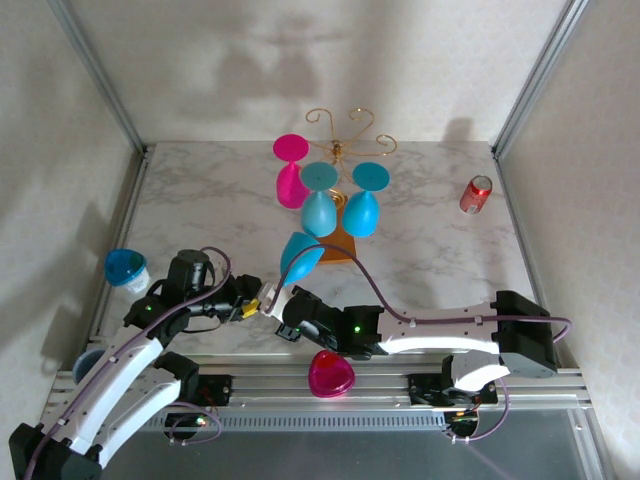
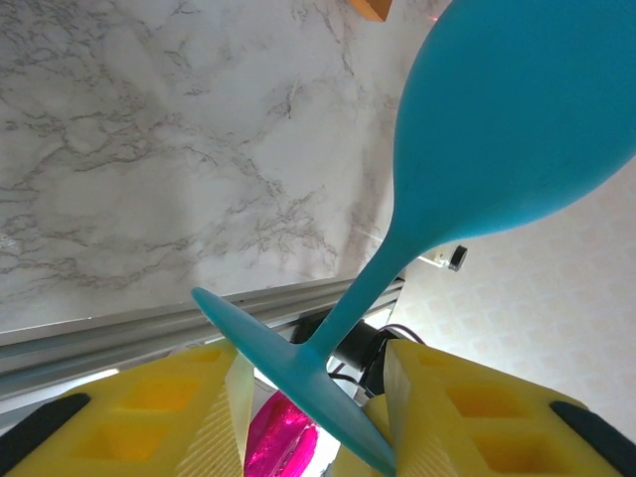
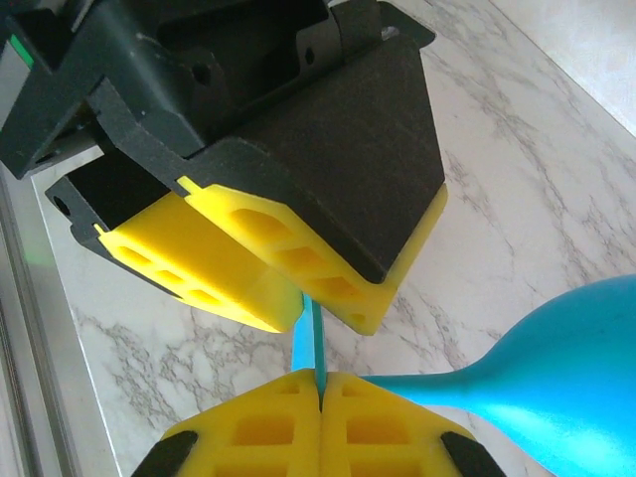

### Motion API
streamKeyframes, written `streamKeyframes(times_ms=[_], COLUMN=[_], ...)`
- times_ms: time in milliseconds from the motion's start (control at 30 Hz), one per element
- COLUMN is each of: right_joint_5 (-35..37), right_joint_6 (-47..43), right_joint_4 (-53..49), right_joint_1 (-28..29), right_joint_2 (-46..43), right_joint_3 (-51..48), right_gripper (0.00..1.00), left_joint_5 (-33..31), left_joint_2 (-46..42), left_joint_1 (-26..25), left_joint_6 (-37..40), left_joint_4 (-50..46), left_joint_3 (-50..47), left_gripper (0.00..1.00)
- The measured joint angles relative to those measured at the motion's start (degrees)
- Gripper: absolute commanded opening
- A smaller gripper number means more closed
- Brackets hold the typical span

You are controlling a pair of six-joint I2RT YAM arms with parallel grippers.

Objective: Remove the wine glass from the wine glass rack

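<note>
Teal and matte, the wine glass [image 1: 300, 255] looks light, perhaps plastic, though I can't be sure, so I treat its thin stem as fragile. It is clear of the wine glass rack [image 1: 340, 150], tilted over the table. My right gripper [image 3: 320, 383] is clamped on the foot's rim, a sensible hold. My left gripper [image 2: 313, 383] straddles that foot; whether it presses I cannot tell. The marble table [image 1: 440, 260] looks slick, and pale walls stand close.
</note>
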Motion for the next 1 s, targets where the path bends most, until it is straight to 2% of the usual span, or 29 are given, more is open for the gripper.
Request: streamKeyframes(times_ms=[200, 467, 733, 1000], right_joint_5=[0.52, 0.85, 0.83, 0.76], right_joint_6=[-0.04, -0.90, -1.33, -1.53], right_joint_4=[0.00, 0.17, -0.17, -0.44], right_joint_1=[0.00, 0.00, 0.15, 0.63], right_joint_2=[1.55, 2.71, 2.71, 2.95], right_joint_3=[1.29, 2.21, 2.21, 2.21], right_gripper=[0.00, 0.00, 0.00, 0.00], left_joint_5=[0.07, 0.09, 0.81, 1.57], left_joint_2=[0.00, -0.11, -0.66, -0.94], left_joint_1=[0.22, 0.22, 0.39, 0.70], left_joint_6=[-0.96, -0.96, -1.81, -2.51], left_joint_4=[0.57, 0.61, 1.97, 2.25], left_joint_3=[-0.33, -0.55, -1.57, -1.86], left_gripper=[0.42, 0.39, 0.31, 0.16])
